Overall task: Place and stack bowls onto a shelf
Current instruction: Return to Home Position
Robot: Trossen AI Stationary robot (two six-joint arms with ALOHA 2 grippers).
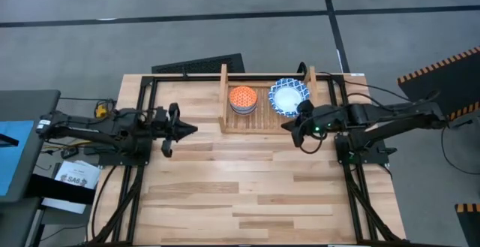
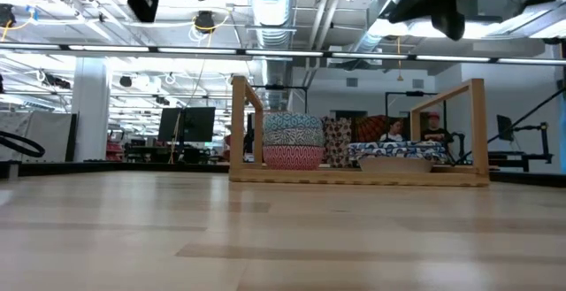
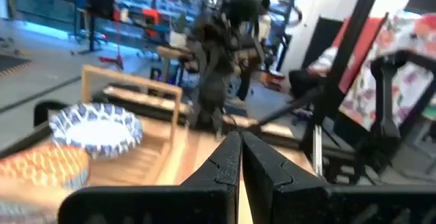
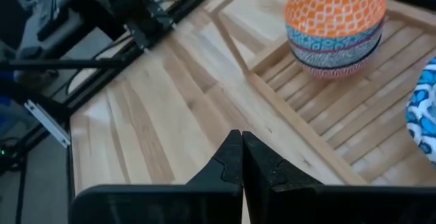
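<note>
The wooden shelf (image 1: 262, 119) stands at the table's far middle. On its left part a stack of small bowls rests base-down on the slats, the orange one (image 1: 242, 97) on top (image 4: 335, 20). To its right lies a stack of wide white bowls with blue rims (image 1: 289, 97) (image 3: 99, 130). My left gripper (image 1: 193, 130) (image 3: 240, 146) is shut and hovers left of the shelf. My right gripper (image 1: 286, 126) (image 4: 242, 146) is shut and hovers at the shelf's near edge, by the white bowls. Neither touches anything.
A black metal frame (image 1: 146, 89) runs along the table's left, far and right sides. A dark flat object (image 1: 199, 65) lies beyond the far edge. Bare wood tabletop (image 1: 247, 187) spreads across the near half. In the low view people (image 2: 432, 127) sit behind the shelf.
</note>
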